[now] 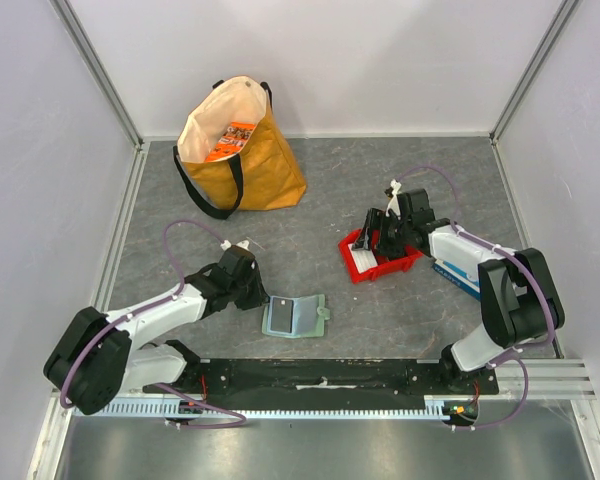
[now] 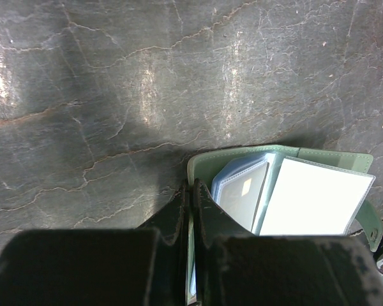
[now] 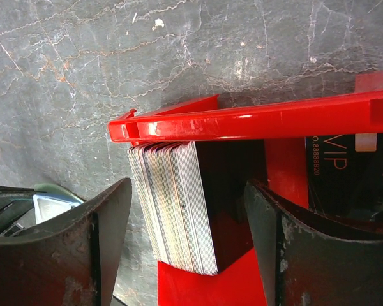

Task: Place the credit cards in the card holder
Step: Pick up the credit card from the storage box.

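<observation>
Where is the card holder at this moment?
In the top view the card holder lies open on the table, near the middle of the front edge. It is just right of the left gripper, which is shut on its left edge.

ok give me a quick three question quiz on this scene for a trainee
1. True or false: the left claw is shut on an edge of the open card holder.
2. Where does the stack of credit cards stand on edge? A: in the red bin. B: in the tote bag. C: in the card holder.
3. Fill in: over the bin, the right claw is ___.

Key: 1 true; 2 A; 3 open.
</observation>
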Tool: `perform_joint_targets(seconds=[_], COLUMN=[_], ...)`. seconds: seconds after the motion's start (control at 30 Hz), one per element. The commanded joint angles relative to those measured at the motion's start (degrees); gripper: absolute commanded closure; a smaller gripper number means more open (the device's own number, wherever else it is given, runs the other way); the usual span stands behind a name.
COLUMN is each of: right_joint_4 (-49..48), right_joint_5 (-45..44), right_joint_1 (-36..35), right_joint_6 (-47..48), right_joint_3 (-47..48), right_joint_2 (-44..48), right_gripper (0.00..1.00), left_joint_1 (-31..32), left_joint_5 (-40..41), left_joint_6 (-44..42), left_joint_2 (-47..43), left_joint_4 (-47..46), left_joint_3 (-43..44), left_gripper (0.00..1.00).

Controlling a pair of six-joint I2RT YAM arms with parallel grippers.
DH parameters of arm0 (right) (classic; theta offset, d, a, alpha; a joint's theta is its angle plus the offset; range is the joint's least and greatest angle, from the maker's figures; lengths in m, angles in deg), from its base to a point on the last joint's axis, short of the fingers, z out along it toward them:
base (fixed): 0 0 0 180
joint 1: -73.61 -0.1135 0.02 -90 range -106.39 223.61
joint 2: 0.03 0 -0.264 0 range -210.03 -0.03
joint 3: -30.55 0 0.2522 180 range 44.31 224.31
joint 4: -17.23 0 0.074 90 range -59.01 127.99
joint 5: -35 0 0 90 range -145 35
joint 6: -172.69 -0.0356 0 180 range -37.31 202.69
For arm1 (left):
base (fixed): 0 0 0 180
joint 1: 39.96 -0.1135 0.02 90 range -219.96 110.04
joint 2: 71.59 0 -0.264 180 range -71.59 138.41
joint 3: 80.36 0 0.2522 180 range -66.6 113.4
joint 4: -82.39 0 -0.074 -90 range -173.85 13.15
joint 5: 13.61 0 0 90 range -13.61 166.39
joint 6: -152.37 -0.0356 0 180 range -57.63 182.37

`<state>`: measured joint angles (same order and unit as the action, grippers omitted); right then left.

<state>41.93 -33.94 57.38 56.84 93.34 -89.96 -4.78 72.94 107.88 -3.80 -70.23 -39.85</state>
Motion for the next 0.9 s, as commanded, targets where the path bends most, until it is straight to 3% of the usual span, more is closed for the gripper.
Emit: perform_joint_targets(seconds=[0.0, 0.4, 0.87], right_joint_4=[-1.6, -1.1, -0.5], right_joint_5=[2.6, 4.6, 3.7], right_joint_1=[0.2, 0.6, 2.3], right_joint_6=[0.7, 0.4, 1.0], right_joint_3=[2.6, 2.9, 2.5], right_joint_2=[1.7, 3.1, 2.5], right_gripper=[0.24, 0.38, 0.71], left_joint_1=[0.2, 0.2, 0.2], left_joint_5=[-0.2, -0.3, -0.3], left_joint_6=[-1.7, -1.8, -1.9], left_joint_2=[0.3, 1.7, 1.9], left_joint_4=[-0.6, -1.1, -1.3], left_joint_3=[1.9, 2.1, 1.6], left_gripper=[0.98, 0.98, 0.98])
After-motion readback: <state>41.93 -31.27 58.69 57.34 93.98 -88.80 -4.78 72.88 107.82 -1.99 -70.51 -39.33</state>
